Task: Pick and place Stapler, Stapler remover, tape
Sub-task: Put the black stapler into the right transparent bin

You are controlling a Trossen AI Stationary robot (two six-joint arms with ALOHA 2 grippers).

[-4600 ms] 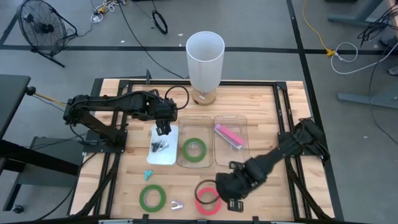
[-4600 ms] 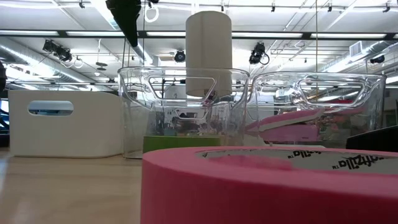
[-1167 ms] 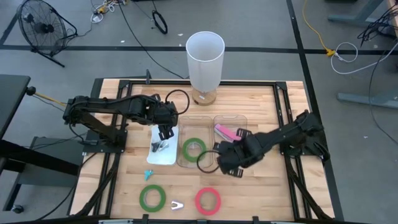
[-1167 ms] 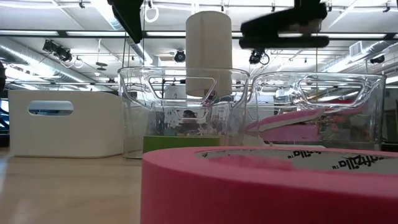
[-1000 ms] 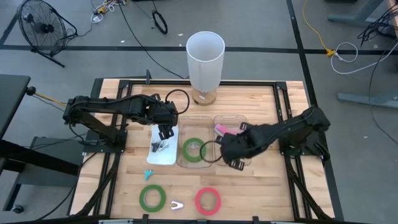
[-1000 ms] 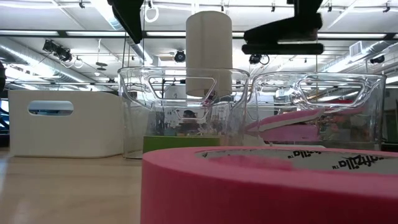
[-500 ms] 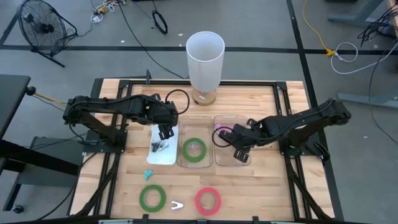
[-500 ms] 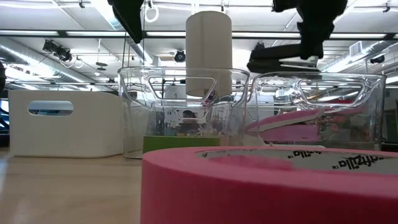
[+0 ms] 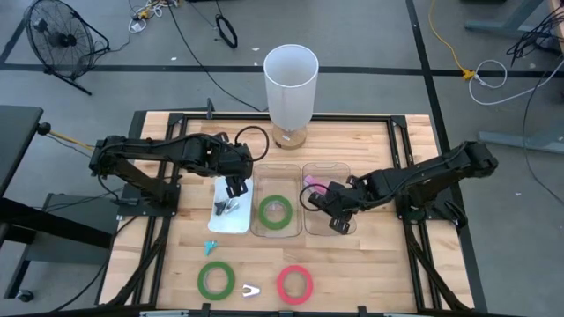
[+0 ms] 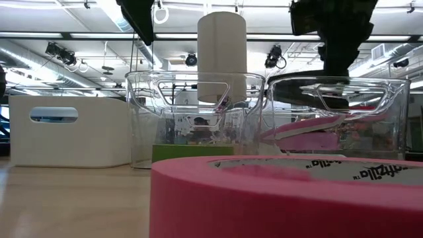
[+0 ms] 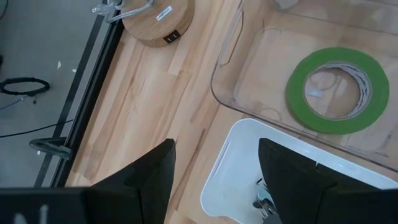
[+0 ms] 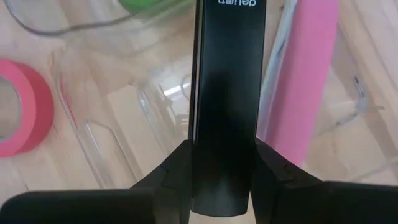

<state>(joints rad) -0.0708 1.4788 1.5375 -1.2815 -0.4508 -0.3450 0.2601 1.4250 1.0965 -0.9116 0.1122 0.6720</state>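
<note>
On the left, the left gripper (image 9: 233, 187) hangs over the white tray (image 9: 231, 217) with its fingers wide open and empty. A green tape (image 9: 216, 280) and a pink tape (image 9: 294, 284) lie on the table (image 9: 370, 264) near its front edge. Another green tape (image 9: 276, 210) lies in the left clear bin (image 9: 275, 170). The right gripper (image 9: 330, 201) has its fingers closed on a black stapler (image 12: 227, 106) above the right clear bin (image 9: 346, 231), beside a pink stapler (image 12: 301, 81) lying inside.

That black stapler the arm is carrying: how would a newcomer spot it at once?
Start at the tall white cylinder at the table's far edge, then look to the two clear bins in front of it. The black stapler hangs in the right gripper over the right-hand clear bin, above a pink stapler. It alone is black and off the table.
</note>
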